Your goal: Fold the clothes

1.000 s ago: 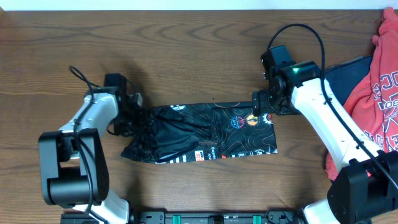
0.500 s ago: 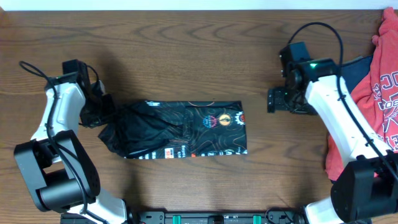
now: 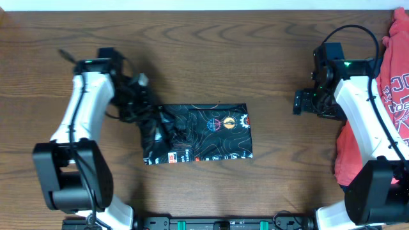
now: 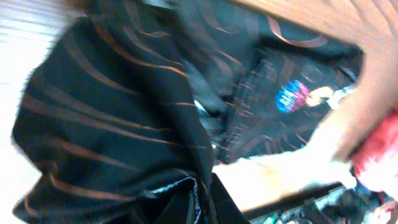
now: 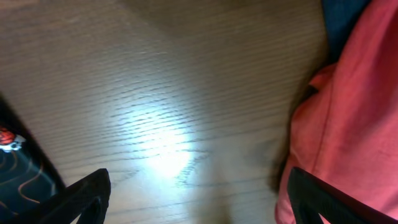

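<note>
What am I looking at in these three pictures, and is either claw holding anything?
The overhead picture looks straight down on a wooden table with two robot arms. The other two come from cameras on each arm's wrist. A black jersey lies partly folded in the middle; a pile of red clothes sits at the right edge. The left gripper is shut on the jersey's bunched left end, which fills its wrist picture. The right gripper is open, holding nothing, over bare wood.
</note>
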Controlling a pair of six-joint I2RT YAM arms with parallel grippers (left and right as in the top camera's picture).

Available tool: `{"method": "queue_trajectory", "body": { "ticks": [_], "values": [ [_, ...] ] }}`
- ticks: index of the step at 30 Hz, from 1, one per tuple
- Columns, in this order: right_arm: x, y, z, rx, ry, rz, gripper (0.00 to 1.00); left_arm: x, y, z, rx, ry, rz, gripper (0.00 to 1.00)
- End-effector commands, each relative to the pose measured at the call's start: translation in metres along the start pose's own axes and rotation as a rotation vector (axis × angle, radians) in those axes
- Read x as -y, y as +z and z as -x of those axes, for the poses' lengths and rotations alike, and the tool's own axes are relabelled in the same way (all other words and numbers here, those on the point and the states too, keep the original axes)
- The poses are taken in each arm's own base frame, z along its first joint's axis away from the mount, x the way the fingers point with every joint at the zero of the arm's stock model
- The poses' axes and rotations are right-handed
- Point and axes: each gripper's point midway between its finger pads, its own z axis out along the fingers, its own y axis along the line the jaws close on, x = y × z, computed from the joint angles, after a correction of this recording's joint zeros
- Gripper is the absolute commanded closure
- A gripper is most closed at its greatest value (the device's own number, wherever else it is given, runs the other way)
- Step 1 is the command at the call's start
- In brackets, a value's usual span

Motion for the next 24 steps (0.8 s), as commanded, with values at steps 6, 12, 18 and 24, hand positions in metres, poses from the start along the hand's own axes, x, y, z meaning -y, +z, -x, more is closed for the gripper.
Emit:
{"method": "queue_trajectory", "body": {
  "ticks": [6,12,18,24],
  "values": [
    [0.005,-0.001,0.002,0.003,-0.017,-0.011,0.11,0.09,0.032,-0.019,-0.008,0.103,-0.074,0.94],
    [0.006,-0.001,-0.002,-0.011,-0.02,-0.014,0.11,0.135,0.052,-0.023,0.041,0.163,-0.1,0.94],
    [0.006,-0.001,-0.003,-0.016,-0.029,-0.014,0.11,0.151,0.067,-0.03,0.078,0.197,-0.062,0.92],
    [0.004,-0.001,-0.003,-0.018,-0.03,-0.007,0.11,0.158,0.083,-0.035,0.078,0.236,-0.027,0.92]
  ]
}}
